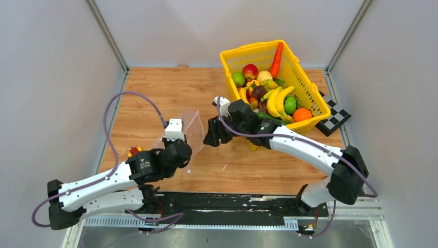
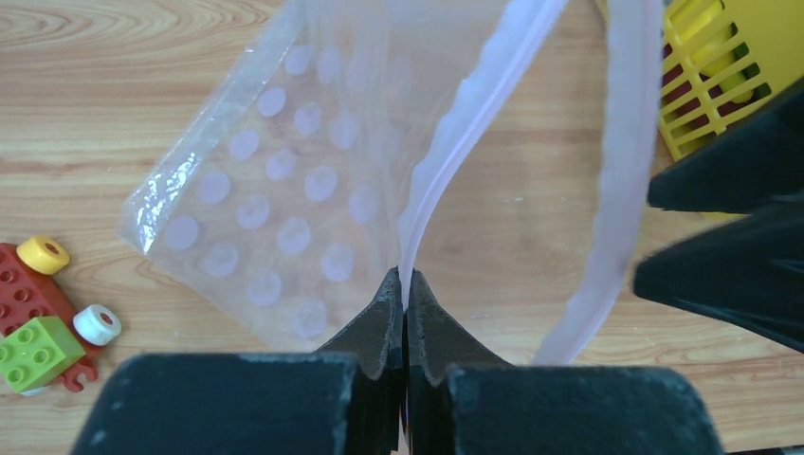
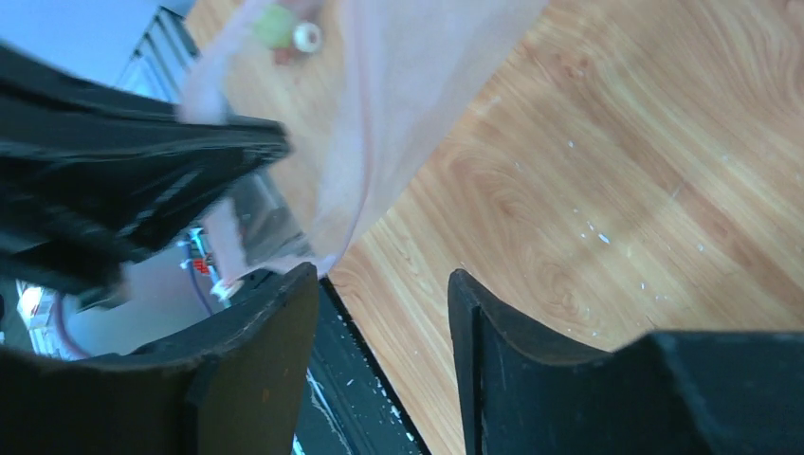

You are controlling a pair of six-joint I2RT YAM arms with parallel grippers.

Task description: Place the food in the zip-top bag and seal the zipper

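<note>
The clear zip-top bag [image 2: 275, 209] hangs open above the wooden table, with white dots on its wall. My left gripper [image 2: 405, 277] is shut on one lip of the zipper [image 2: 474, 104]. The other lip [image 2: 616, 190] curves away to the right. My right gripper [image 3: 379, 284] is open with nothing between its fingers. It sits just right of the bag's mouth [image 1: 193, 124], and the bag's film [image 3: 398, 114] lies ahead of its left finger. The food [image 1: 274, 95] (bananas, apples, an orange, a carrot) lies piled in a yellow basket [image 1: 310, 88] at the back right.
Toy building bricks [image 2: 38, 332] lie on the table left of the bag. A checkerboard card [image 1: 334, 114] lies right of the basket. Grey walls close in the table on three sides. A black rail [image 1: 232, 204] runs along the near edge.
</note>
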